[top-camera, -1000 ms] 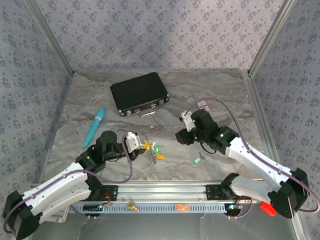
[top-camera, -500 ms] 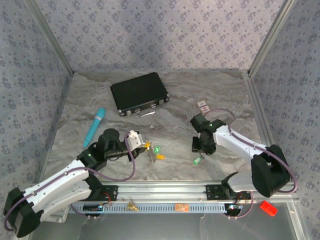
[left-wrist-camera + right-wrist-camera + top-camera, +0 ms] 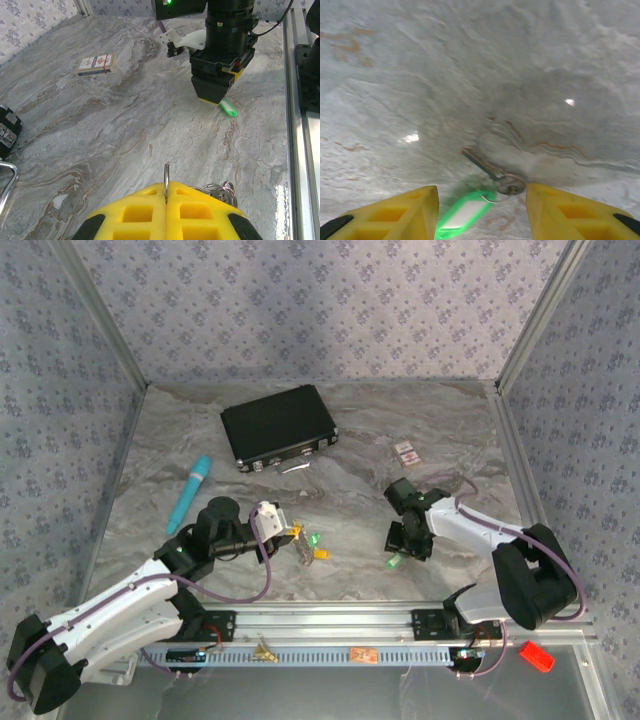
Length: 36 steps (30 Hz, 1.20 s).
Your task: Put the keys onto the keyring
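Right tool (image 3: 481, 199): jaws wide, empty | green key (image 3: 464, 213): on tabletop (image 3: 470, 75) between its fingers, axis diagonal | left tool (image 3: 166, 194): farther, clamped on keyring (image 3: 166, 174)

The marbled table (image 3: 350, 505) bears a black case (image 3: 278, 427), teal stick (image 3: 190, 493), small card (image 3: 407, 452) and loose keys (image 3: 320, 553).

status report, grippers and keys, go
Left gripper shut on thin silvery metal keyring. Right gripper open over green-tagged metal key. Nothing blocking.
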{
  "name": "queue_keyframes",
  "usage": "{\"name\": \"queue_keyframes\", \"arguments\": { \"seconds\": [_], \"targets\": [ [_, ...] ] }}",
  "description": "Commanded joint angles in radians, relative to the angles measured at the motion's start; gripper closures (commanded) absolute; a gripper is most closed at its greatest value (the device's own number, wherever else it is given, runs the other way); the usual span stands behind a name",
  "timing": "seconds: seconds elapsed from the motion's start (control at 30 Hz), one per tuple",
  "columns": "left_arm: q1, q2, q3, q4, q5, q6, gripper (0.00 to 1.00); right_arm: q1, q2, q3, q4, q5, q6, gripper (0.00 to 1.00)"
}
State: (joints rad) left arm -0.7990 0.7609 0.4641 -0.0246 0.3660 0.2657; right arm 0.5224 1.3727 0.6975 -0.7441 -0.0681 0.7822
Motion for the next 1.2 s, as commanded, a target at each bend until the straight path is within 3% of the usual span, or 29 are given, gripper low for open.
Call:
{"name": "queue_keyframes", "arguments": {
  "seconds": [0.0, 0.23, 0.43, 0.5, 0.73, 0.93, 1.17],
  "targets": [
    [-0.006, -0.012, 0.031, 0.025, 0.014, 0.018, 1.00, 0.011, 0.033, 0.026, 0.047, -0.051, 0.010, 0.52],
    [-0.005, -0.012, 0.031, 0.020, 0.016, 0.020, 1.00, 0.060, 0.000, 0.091, 0.096, -0.067, -0.052, 0.58],
    [-0.006, -0.012, 0.032, 0.022, 0.016, 0.023, 1.00, 0.073, 0.022, 0.106, -0.107, 0.137, -0.030, 0.54],
    [-0.005, -0.015, 0.033, 0.016, 0.016, 0.024, 1.00, 0.072, 0.030, 0.092, -0.128, 0.151, -0.015, 0.55],
    [-0.006, -0.024, 0.033, 0.012, 0.016, 0.026, 1.00, 0.076, 0.043, 0.040, -0.037, 0.040, 0.039, 0.59],
    [-0.005, -0.034, 0.031, 0.005, 0.016, 0.027, 1.00, 0.084, 0.084, 0.063, -0.014, 0.028, 0.034, 0.64],
    [-0.005, -0.031, 0.031, 0.005, 0.016, 0.028, 1.00, 0.085, 0.101, 0.095, 0.006, 0.035, 0.022, 0.76]
  ]
}}
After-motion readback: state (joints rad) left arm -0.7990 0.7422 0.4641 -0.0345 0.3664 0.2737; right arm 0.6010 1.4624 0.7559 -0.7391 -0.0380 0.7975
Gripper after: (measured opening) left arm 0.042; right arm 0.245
